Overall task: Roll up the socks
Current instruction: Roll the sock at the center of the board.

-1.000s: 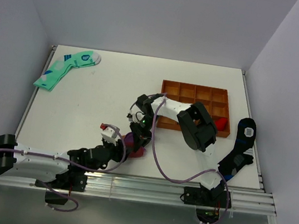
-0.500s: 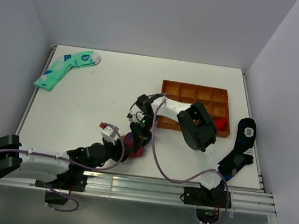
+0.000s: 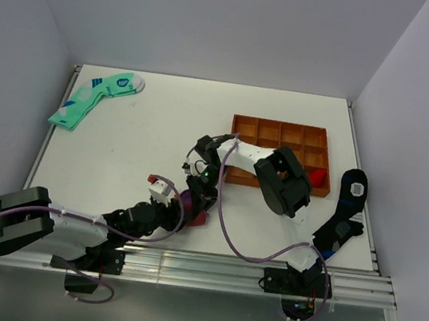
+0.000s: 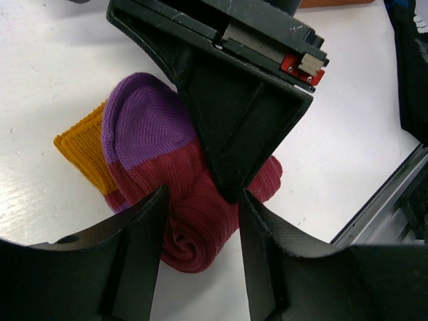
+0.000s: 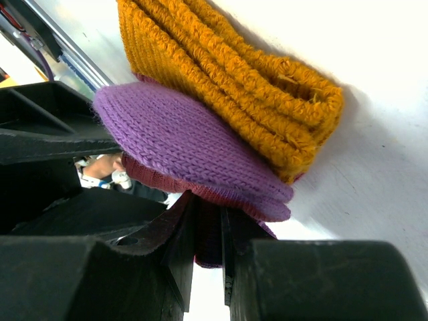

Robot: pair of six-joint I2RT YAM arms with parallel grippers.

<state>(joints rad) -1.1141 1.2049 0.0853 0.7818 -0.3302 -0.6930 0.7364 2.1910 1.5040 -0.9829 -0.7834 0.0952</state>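
The socks [image 3: 193, 211] lie near the table's front edge as a part-rolled bundle. In the left wrist view the socks [image 4: 194, 227] show a maroon roll end, a purple heel and a mustard cuff at the left. My left gripper [image 4: 200, 200] is open, one finger on each side of the roll end; in the top view it [image 3: 177, 212] sits just left of the bundle. My right gripper [image 3: 201, 200] comes down from behind. Its jaws [image 5: 208, 224] are shut on a maroon fold under the purple part [image 5: 187, 144] and the mustard cuff [image 5: 227, 87].
An orange compartment tray [image 3: 284, 128] stands behind the right arm with a red item [image 3: 317, 176] in one cell. Mint-green socks [image 3: 94, 98] lie far left. A black sock with blue patches [image 3: 346, 208] lies at the right edge. The metal front rail [image 4: 391, 200] runs close by.
The left arm's rear links have swung rightward and its wrist has edged slightly toward the socks. The right gripper and the bundle have stayed in place.
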